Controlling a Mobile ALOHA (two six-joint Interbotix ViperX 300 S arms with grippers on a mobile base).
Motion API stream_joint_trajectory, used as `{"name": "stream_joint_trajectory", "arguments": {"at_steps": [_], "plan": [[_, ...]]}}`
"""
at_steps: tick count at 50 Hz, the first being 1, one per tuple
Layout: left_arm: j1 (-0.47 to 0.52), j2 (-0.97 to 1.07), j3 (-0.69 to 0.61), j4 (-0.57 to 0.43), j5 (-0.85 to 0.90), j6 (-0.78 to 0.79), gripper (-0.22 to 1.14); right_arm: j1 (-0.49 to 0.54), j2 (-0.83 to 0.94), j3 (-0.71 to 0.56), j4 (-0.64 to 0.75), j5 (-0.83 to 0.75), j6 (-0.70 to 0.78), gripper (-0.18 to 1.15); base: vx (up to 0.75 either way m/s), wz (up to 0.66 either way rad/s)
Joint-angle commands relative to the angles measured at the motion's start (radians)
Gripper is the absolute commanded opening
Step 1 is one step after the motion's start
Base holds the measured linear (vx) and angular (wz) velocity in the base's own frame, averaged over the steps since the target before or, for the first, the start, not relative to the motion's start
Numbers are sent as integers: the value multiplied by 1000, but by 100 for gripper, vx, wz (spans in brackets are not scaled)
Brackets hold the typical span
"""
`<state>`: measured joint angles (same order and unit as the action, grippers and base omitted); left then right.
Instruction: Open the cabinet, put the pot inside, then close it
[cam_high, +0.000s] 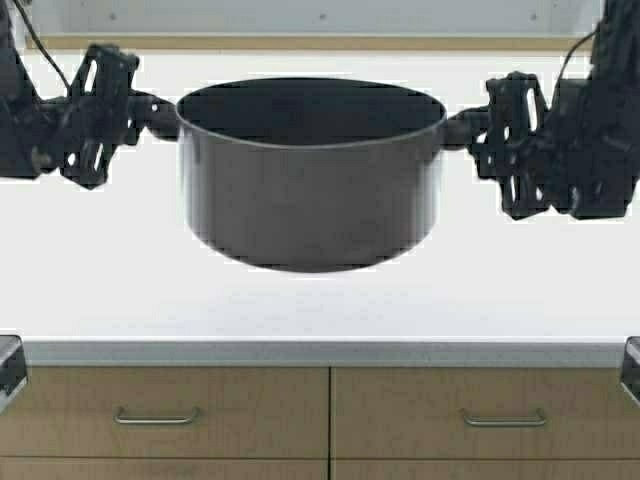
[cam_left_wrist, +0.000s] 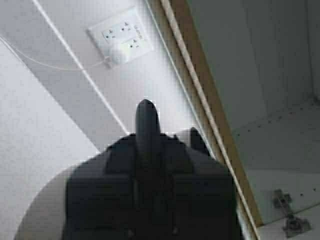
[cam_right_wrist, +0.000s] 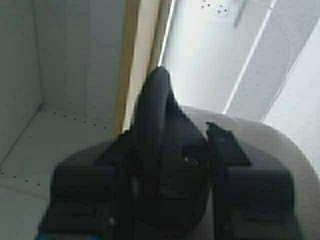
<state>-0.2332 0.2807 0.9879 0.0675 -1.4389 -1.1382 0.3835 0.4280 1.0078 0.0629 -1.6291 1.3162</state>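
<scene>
Above the white countertop (cam_high: 320, 305) I have the pot (cam_high: 312, 190) lifted clear, hanging between both arms in the high view. Its dark interior shows nothing inside, as far as that view reaches.

My left gripper (cam_high: 150, 110) is at the pot's left side handle, and its fingers are pinched on that black loop. In the left wrist view the loop handle (cam_left_wrist: 147, 127) rises between the closed pads, with the grey wall of the pot curving away below.

My right gripper (cam_high: 468, 125) is at the opposite handle, fingers gripping it but still well apart. The right wrist view shows that black loop (cam_right_wrist: 159, 115) clamped in the jaws, the pot's rim just beyond.

Both wrist views look up past the handles to the cabinet (cam_left_wrist: 280, 100). I can see its pale interior, the light wood edge of its frame and, in the left wrist view, a metal hinge (cam_left_wrist: 287, 212) on the inner wall, so its door on that side stands open. The part of the interior I can see holds nothing.

A wall outlet (cam_left_wrist: 120, 35) with a white plug and cord sits on the wall beside the cabinet. Below the countertop edge, two wood drawer fronts (cam_high: 165, 400) carry horizontal bar handles.
</scene>
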Motion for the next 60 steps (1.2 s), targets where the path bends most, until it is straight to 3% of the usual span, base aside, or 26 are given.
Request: {"name": "stream_joint_trajectory", "arguments": {"at_steps": [1,10,24,37,60], "plan": [[-32,-149,28,-31,51,12,3,5,-156,25,-15,14,21,8,0,0],[-100,-279,44,-112,160,20,3,15,-270,52,-15,80,26,8,0,0],[-198,-385,34,-261,230,32,3,124,-382,9,75,173,20,8,0,0],[-276,-489,-25,-385,333,166,3,179,-456,-67,123,276,5,8,0,0],[-302,-574,-121,-514,528,282,3,202,-549,-233,133,523,-94,8,0,0]]}}
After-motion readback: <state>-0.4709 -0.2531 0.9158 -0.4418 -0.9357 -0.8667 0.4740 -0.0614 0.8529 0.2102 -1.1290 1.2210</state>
